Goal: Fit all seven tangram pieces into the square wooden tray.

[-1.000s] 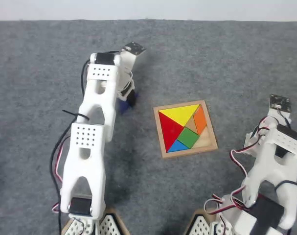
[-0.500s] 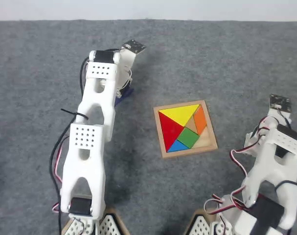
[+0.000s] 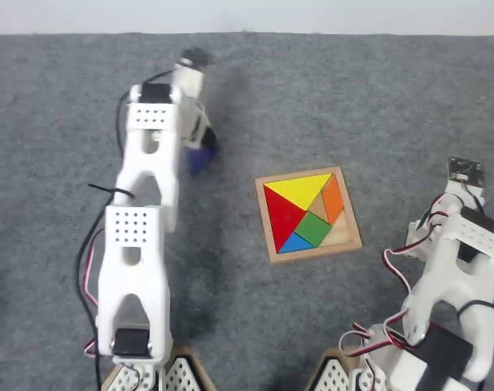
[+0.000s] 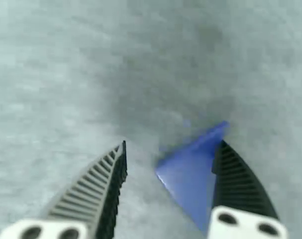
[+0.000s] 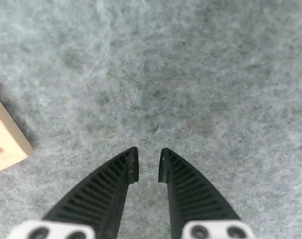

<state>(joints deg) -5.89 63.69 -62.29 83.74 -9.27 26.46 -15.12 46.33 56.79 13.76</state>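
Note:
The square wooden tray lies right of centre with several coloured pieces in it: yellow, red, orange, green and a small blue one. Bare wood shows at its near right corner. A dark blue triangle lies on the carpet left of the tray, under my left gripper. In the left wrist view this blue triangle leans against one finger of the open left gripper. My right gripper is shut over bare carpet.
Grey carpet covers the table, and a white wall runs along its far edge. The right arm stays folded at the near right, with a corner of the tray close to its gripper.
The left arm has swung a little to the left and its wrist has turned. The blue triangle has shifted slightly with it. The right arm and the tray are unchanged.

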